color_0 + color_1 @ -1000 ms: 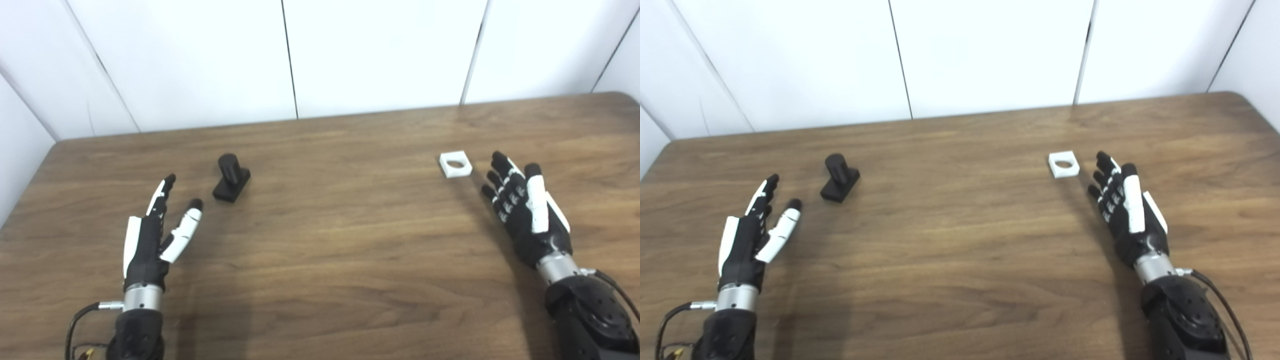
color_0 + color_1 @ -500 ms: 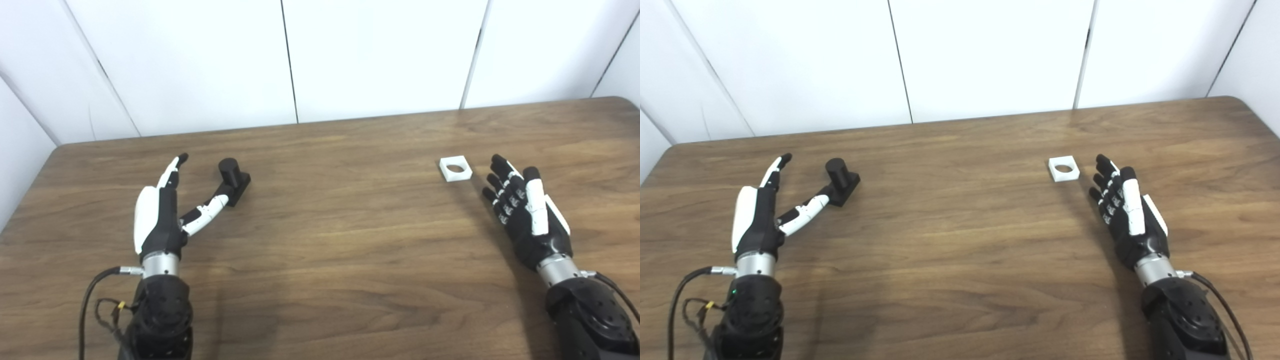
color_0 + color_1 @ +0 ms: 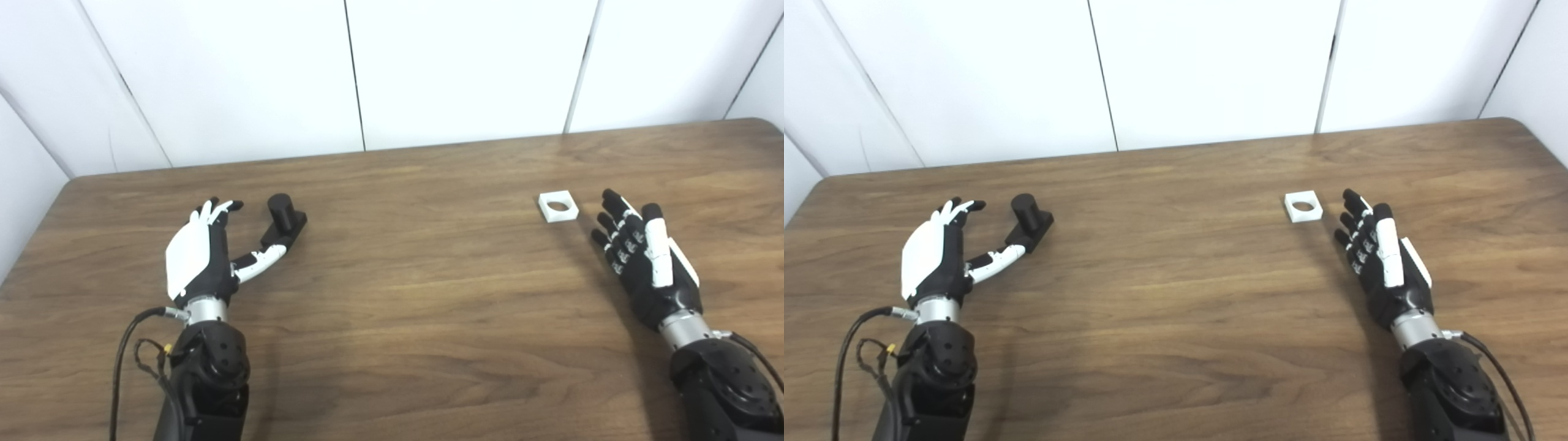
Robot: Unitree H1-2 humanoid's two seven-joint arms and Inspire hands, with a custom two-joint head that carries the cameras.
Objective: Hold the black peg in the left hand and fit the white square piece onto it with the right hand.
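Observation:
The black peg (image 3: 283, 219), a short cylinder on a flat black base, stands on the wooden table (image 3: 404, 288) at left. My left hand (image 3: 205, 254) is open just left of it, palm turned down, fingers curling toward the peg and thumb tip at the near end of its base; it holds nothing. The white square piece (image 3: 558, 205) with a round hole lies flat at right. My right hand (image 3: 643, 257) is open and empty, fingers spread, just right of and nearer than the piece, not touching it.
White wall panels (image 3: 465, 61) stand behind the table's far edge. The table's left edge (image 3: 37, 233) is close to my left hand. A cable (image 3: 125, 349) hangs from my left wrist.
My left hand has moved forward and right to the peg, rolled palm down, and its fingers have begun curling. The right hand has barely moved. The camera tilted slightly.

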